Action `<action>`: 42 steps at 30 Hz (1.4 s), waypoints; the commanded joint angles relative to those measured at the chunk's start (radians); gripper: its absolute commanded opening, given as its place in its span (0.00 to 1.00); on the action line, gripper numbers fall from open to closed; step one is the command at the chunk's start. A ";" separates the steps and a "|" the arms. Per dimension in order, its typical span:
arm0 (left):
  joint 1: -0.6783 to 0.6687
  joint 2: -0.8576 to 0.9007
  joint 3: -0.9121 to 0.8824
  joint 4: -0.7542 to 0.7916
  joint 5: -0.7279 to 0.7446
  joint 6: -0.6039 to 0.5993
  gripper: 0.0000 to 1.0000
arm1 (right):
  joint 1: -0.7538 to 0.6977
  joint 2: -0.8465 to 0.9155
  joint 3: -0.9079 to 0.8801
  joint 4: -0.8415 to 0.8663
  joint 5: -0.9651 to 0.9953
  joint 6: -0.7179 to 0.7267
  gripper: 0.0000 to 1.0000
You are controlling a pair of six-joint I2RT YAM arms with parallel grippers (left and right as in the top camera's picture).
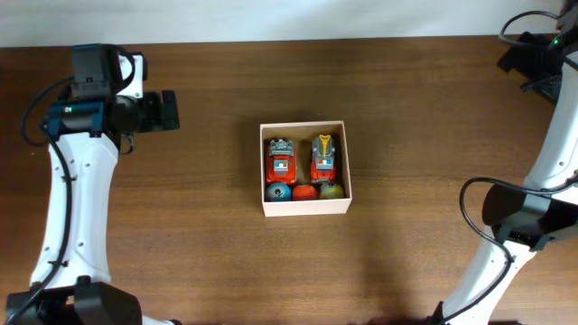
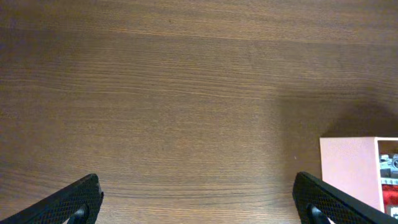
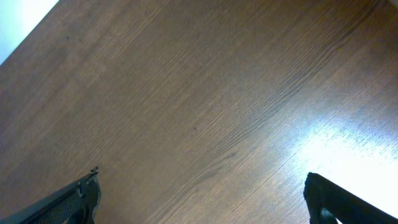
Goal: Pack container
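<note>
Your container (image 1: 307,206) sat mid-surface (image 1: 406,117), two orange toy cars (image 1: 281,161) side by side toward its 12 o'clock wall and three balls (image 1: 304,191) along its 6 o'clock wall. Your left pincer (image 2: 196,186) hung spread wide at the container's 9 o'clock, well apart from it. Your right pincer (image 3: 200,180) was spread wide too, over bare wood.

One box (image 1: 305,207). Two cars (image 1: 281,161) (image 1: 325,159), both orange-red. Three balls: one bluish (image 1: 279,191), one red (image 1: 304,191), one yellow-green (image 1: 331,190). Two arms (image 1: 77,181) (image 1: 553,162), one at each side. One table (image 1: 181,235) under the lot.
</note>
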 commanded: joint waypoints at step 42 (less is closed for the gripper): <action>0.001 -1.050 -0.848 0.602 -0.103 0.059 0.99 | 0.003 -0.016 0.008 -0.006 0.016 0.004 0.99</action>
